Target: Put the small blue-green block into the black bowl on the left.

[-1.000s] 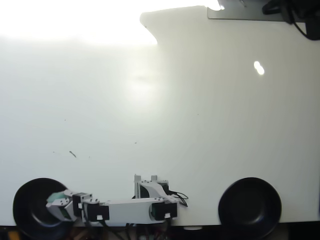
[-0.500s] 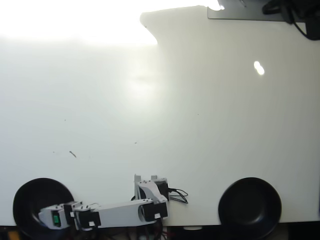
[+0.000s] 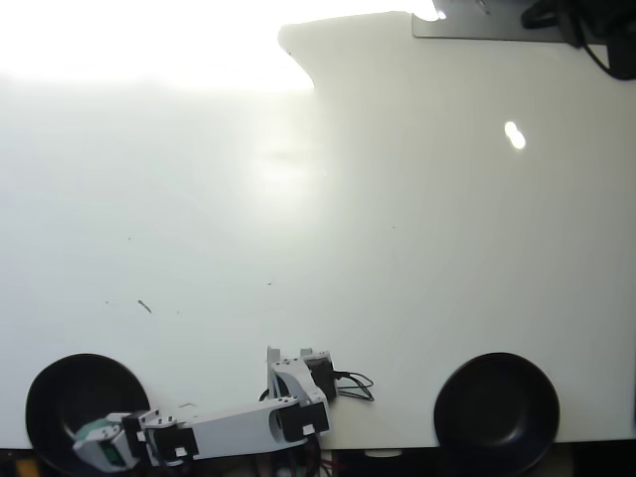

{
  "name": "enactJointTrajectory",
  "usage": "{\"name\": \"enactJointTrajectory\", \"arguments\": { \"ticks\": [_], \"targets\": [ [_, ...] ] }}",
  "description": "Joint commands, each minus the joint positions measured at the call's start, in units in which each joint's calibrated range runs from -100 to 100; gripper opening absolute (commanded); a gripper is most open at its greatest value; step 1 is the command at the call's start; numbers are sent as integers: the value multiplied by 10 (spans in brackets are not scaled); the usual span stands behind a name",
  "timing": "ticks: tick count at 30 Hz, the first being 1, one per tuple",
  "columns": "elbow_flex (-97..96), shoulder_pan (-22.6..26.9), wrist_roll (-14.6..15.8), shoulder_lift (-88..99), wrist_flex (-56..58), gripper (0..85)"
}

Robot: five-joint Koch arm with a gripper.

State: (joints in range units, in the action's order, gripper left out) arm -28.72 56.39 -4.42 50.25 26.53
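The black bowl (image 3: 60, 393) sits at the lower left of the overhead view, near the table's front edge. The grey arm reaches left from its base (image 3: 298, 373), and my gripper (image 3: 96, 446) hangs over the bowl's lower right rim. Its jaws are turned so they overlap, hiding whether they are open or shut. A faint teal edge at the gripper's tip may be the small blue-green block (image 3: 87, 435); I cannot tell whether it is held or lying in the bowl.
A second identical black bowl (image 3: 495, 412) stands at the lower right. The white table (image 3: 318, 219) stretches away behind, glare-washed at the top left. A dark object (image 3: 586, 25) sits at the top right corner.
The arm swung toward the front edge, carrying the gripper from the bowl's middle right to its lower right rim. The wrist rolled, and the teal block seen earlier between the jaws is no longer plain.
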Motion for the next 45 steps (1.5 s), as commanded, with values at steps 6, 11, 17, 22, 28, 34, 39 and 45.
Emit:
{"name": "enactJointTrajectory", "arguments": {
  "ticks": [6,11,17,22,28,34,39,45],
  "targets": [
    [22,-1,-207,3,-91,32],
    [20,-5,-245,-11,-121,34],
    [14,-19,-252,-26,-143,35],
    [12,-30,-252,-29,-117,323],
    [3,-33,-245,-2,-95,425],
    [3,-47,-156,29,-48,429],
    [-22,-71,-108,51,-32,430],
    [-34,-112,-70,55,-29,430]
  ]
}}
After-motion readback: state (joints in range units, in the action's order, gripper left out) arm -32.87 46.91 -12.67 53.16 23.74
